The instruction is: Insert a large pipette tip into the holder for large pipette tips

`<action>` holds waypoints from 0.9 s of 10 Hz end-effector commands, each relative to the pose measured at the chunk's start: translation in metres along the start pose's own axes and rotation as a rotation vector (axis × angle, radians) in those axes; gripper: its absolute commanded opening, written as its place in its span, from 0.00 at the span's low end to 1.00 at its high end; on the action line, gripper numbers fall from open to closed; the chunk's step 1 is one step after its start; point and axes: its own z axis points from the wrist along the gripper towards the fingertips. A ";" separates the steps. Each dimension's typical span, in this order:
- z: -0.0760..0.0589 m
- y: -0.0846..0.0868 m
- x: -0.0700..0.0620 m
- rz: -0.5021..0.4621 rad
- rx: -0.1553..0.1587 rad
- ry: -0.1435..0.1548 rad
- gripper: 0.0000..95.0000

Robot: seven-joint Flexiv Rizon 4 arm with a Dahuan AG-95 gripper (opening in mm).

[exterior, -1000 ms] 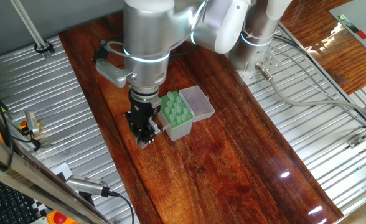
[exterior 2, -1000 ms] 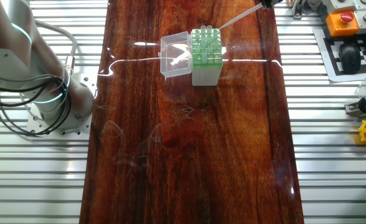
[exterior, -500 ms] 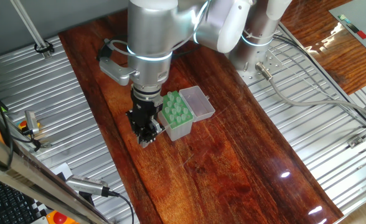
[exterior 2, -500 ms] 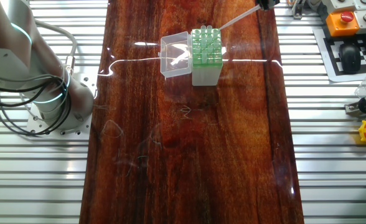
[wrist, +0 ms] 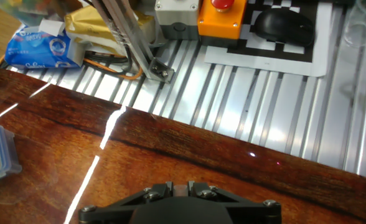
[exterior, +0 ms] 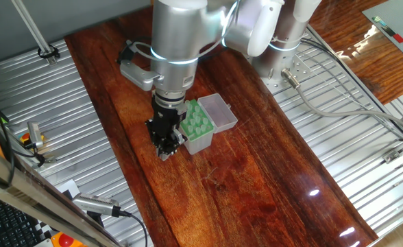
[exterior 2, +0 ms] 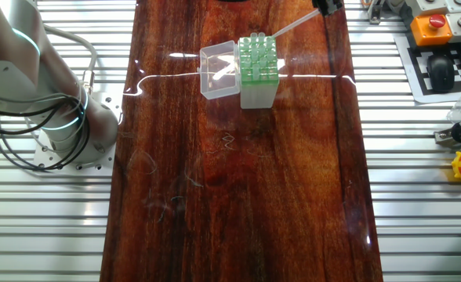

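One arm over the wooden tabletop [exterior 2: 238,196], end effector [exterior: 166,145] low, just left of the tip box [exterior: 196,129] at frame center in one fixed view. End effector is clamped on the pipette tip [exterior 2: 289,28]. In the other fixed view the tip slants from top right down-left, with its narrow end above the box's green top [exterior 2: 256,59], upper center. Clear lid [exterior 2: 217,72] hangs open on the box's left. Hand view shows tabletop and clutter beyond its edge.

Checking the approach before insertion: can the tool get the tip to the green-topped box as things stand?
Probably yes: the thin translucent pipette tip in the tool slants towards the green-topped box, whose clear hinged lid lies open sideways.
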 end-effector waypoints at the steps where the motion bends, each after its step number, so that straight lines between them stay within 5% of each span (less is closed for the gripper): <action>1: 0.001 0.000 0.000 -0.006 0.005 0.002 0.00; 2: 0.001 0.000 0.000 -0.008 0.007 0.003 0.00; 4: 0.001 0.000 0.000 -0.011 0.013 0.008 0.40; 5: 0.001 0.000 0.000 -0.011 0.013 0.007 0.40; 6: 0.001 0.000 0.000 -0.014 0.014 0.007 0.60; 9: 0.001 0.000 -0.001 -0.021 0.011 0.030 0.60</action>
